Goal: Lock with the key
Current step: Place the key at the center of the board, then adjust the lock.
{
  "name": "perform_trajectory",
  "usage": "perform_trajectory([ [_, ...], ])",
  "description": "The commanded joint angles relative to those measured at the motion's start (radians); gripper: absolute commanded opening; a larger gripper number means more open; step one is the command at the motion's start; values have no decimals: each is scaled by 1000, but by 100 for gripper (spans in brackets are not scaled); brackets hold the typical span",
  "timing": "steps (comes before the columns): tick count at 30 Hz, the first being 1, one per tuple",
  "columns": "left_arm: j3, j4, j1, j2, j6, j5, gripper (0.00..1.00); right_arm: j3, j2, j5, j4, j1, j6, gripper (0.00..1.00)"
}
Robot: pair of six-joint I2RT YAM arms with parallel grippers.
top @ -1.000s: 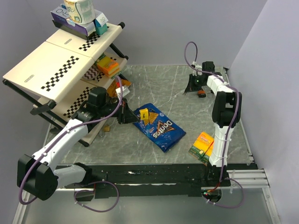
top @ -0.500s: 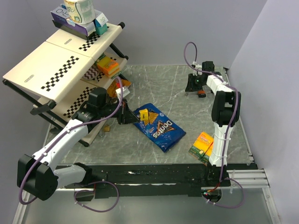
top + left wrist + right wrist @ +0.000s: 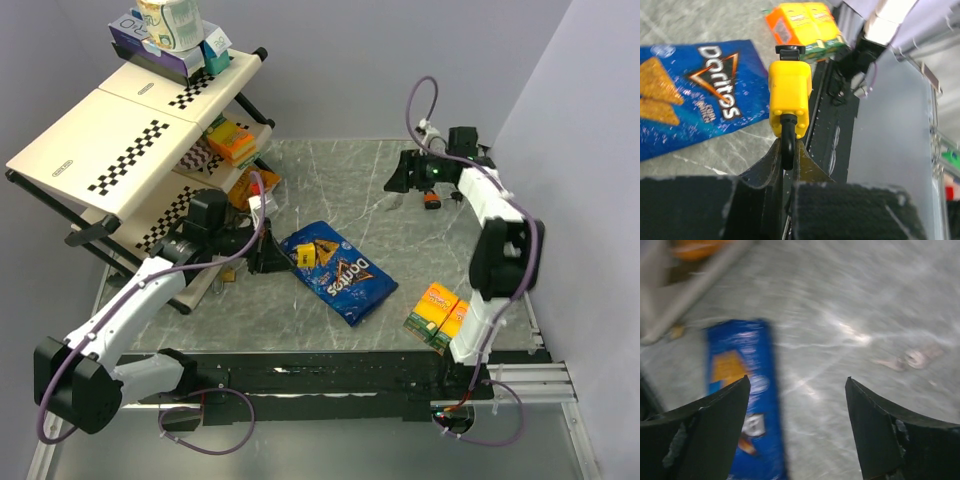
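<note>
The yellow padlock (image 3: 789, 95) sticks out in front of the left gripper (image 3: 786, 150), which pinches its black loop tight between both fingers. The lock is held over the blue chip bag (image 3: 695, 95) and has hardly moved in the last second.

The right arm has changed more. It has lifted and turned toward the middle of the table (image 3: 340, 175). The right gripper (image 3: 797, 385) is spread wide and holds nothing. A small orange and black thing (image 3: 432, 200), likely another padlock, lies on the table just beside it, well apart from the lock. It looks like the key must be picked up before any locking can start.
</note>
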Motion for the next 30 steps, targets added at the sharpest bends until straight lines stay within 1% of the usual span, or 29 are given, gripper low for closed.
perform_trajectory([
  [1, 91, -55, -11, -62, 207, 170, 1, -140, -317, -369, 83, 10, -65, 89],
  [2, 106, -67, -12, -63, 223, 196, 1, -166, -397, -406, 74, 33, -86, 95],
  [3, 115, -84, -15, -62, 252, 205, 1, -201, -435, -429, 31, 39, -140, 96],
  [5, 145, -134, -33, -49, 281, 216, 1, -233, -538, -457, -20, 97, -190, 98],
  [7, 163, -168, -73, -45, 330, 222, 1, -269, -597, -433, -107, 188, -284, 98],
  [8, 175, -188, -90, -45, 342, 216, 1, -281, -649, -423, -126, 220, -312, 97],
  [9, 178, -193, -107, -49, 356, 209, 1, -310, -673, -417, -132, 281, -332, 96],
  [10, 183, -196, -136, -55, 364, 209, 1, -324, -695, -417, -137, 308, -332, 93],
  [11, 185, -196, -144, -60, 364, 207, 1, -336, -732, -425, -134, 329, -326, 88],
  [12, 189, -194, -149, -62, 358, 207, 1, -361, -747, -428, -129, 378, -311, 84],
  [13, 194, -199, -152, -65, 359, 209, 1, -372, -761, -428, -121, 400, -306, 74],
  [15, 208, -205, -155, -68, 370, 195, 1, -407, -802, -423, -111, 438, -298, 64],
  [16, 209, -204, -159, -74, 367, 190, 1, -421, -816, -425, -102, 464, -287, 55],
  [18, 214, -211, -161, -75, 388, 184, 1, -451, -842, -440, -72, 481, -249, 51],
  [22, 231, -268, -165, -63, 425, 189, 1, -470, -875, -453, -59, 507, -205, 50],
  [26, 229, -268, -172, -65, 444, 170, 1, -473, -908, -471, -36, 523, -136, 47],
  [30, 228, -294, -182, -62, 480, 163, 1, -479, -924, -476, -35, 527, -119, 45],
])
